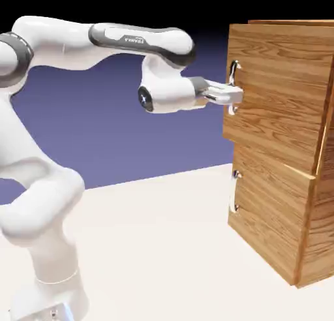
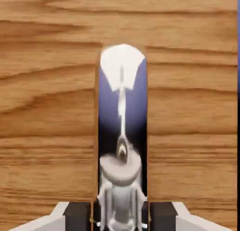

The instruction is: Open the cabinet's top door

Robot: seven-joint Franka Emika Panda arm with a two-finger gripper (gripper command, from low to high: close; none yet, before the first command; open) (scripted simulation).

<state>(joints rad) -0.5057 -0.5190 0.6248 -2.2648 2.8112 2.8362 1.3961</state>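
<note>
Tool (image 1: 233, 96) clamped on handle (image 2: 123, 131) | top door (image 1: 274, 91) ajar | fingertips (image 2: 77, 216) half cropped

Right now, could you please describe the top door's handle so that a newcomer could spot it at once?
Find the tall wood-grain cabinet at the right; the top door is its upper panel. The handle is the vertical silver bar near that door's left edge, clamped by the gripper; the lower door's handle is untouched.

We see a plain blue-violet backdrop (image 1: 130, 130) behind, darkening to black along the top; below it a pale, off-white desk (image 1: 163, 248) spreads out, evenly lit, with no visible shadows.
</note>
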